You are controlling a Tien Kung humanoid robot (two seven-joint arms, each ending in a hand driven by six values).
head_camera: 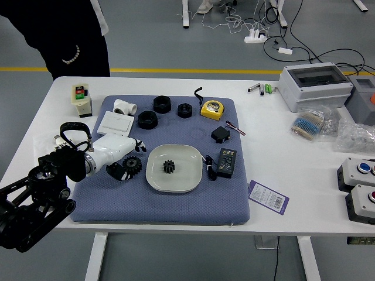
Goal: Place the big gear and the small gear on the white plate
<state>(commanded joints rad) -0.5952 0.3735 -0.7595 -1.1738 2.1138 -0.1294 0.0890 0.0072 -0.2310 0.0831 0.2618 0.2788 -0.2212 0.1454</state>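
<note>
My left hand (130, 157), white with dark fingertips, reaches in from the left over the blue mat. Its fingers are apart, with the big black gear (133, 165) lying on the mat right at their tips, left of the plate. Whether a fingertip touches that gear I cannot tell. The small black gear (169, 167) lies on the white plate (176, 185), a little left of its middle. The right hand is out of view.
Behind the hand lie a white box (115, 124) and a black ring (147, 120). A black charger (227, 163) and cable (210, 167) lie right of the plate. A person in dark clothes (64, 35) stands at the far left.
</note>
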